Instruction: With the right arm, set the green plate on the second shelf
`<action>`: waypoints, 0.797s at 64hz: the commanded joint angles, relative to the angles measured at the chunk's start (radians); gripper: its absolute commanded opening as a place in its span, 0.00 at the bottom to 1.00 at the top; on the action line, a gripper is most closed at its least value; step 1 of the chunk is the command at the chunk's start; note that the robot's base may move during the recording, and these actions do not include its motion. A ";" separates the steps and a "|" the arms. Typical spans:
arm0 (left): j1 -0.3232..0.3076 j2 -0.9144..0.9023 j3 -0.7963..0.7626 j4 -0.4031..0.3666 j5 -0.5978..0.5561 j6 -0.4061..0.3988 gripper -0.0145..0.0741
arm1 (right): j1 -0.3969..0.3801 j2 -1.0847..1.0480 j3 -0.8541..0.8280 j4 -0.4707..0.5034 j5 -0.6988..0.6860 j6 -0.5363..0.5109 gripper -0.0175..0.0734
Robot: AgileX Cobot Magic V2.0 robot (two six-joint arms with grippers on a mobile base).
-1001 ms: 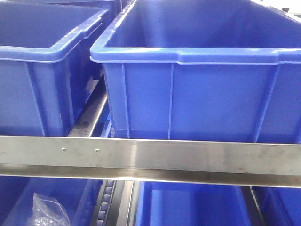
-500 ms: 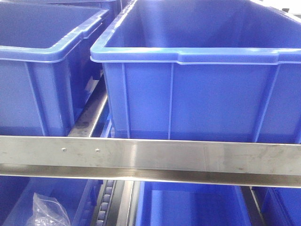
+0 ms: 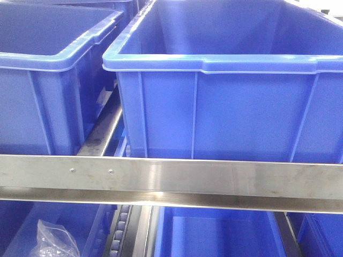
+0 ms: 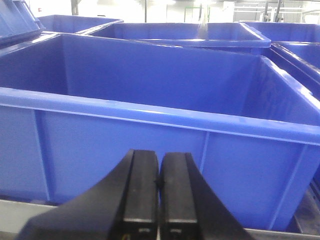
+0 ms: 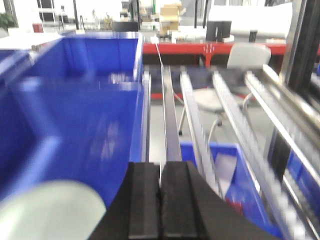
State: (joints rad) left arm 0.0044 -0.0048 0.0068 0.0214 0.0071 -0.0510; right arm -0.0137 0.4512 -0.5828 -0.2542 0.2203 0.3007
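The green plate (image 5: pixel 50 212) shows only in the right wrist view, as a blurred pale round shape at the bottom left, inside a blue bin (image 5: pixel 95 100). My right gripper (image 5: pixel 160 167) is shut with nothing between its pads; it sits just right of the plate and above it. In the left wrist view my left gripper (image 4: pixel 159 156) is also shut and empty, facing the near wall of a large blue bin (image 4: pixel 150 125). Neither gripper appears in the front view.
The front view has a large blue bin (image 3: pixel 225 107) and a second one (image 3: pixel 43 96) on a shelf behind a steel rail (image 3: pixel 171 176). Below are another blue bin (image 3: pixel 214 230) and a plastic bag (image 3: pixel 53 241). Metal roller tracks (image 5: pixel 200 115) run right of the plate's bin.
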 commanded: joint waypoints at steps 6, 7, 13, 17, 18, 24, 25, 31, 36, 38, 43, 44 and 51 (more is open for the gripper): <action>-0.001 -0.004 0.042 -0.005 -0.081 -0.006 0.31 | -0.009 -0.142 0.238 0.032 -0.240 -0.006 0.25; -0.001 -0.004 0.042 -0.005 -0.081 -0.006 0.31 | -0.009 -0.155 0.259 0.039 -0.249 -0.006 0.25; -0.001 -0.004 0.042 -0.005 -0.081 -0.006 0.31 | -0.009 -0.241 0.381 0.082 -0.304 -0.006 0.25; -0.001 -0.004 0.042 -0.005 -0.081 -0.006 0.31 | -0.009 -0.297 0.456 0.102 -0.327 -0.006 0.25; -0.001 -0.004 0.042 -0.005 -0.081 -0.006 0.31 | -0.009 -0.309 0.469 0.105 -0.329 -0.006 0.25; -0.001 -0.004 0.042 -0.005 -0.081 -0.006 0.31 | -0.009 -0.393 0.534 0.144 -0.333 -0.006 0.25; -0.001 -0.004 0.042 -0.005 -0.081 -0.006 0.31 | -0.009 -0.407 0.543 0.156 -0.333 -0.006 0.25; -0.001 -0.004 0.042 -0.005 -0.081 -0.006 0.31 | -0.009 -0.436 0.562 0.196 -0.333 -0.006 0.25; -0.001 -0.004 0.042 -0.005 -0.081 -0.006 0.31 | -0.009 -0.436 0.562 0.196 -0.333 -0.006 0.25; -0.001 -0.004 0.042 -0.005 -0.081 -0.006 0.31 | -0.009 -0.436 0.562 0.196 -0.333 -0.006 0.25; -0.001 -0.004 0.042 -0.005 -0.081 -0.006 0.31 | -0.009 -0.435 0.572 0.196 -0.347 -0.006 0.25; -0.001 -0.004 0.042 -0.005 -0.081 -0.006 0.31 | -0.009 -0.435 0.574 0.196 -0.349 -0.006 0.25; -0.001 -0.004 0.042 -0.005 -0.081 -0.006 0.31 | -0.008 -0.442 0.592 0.197 -0.346 -0.053 0.25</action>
State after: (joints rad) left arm 0.0044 -0.0048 0.0068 0.0214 0.0071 -0.0510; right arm -0.0185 0.0038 0.0248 -0.0638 -0.0314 0.2891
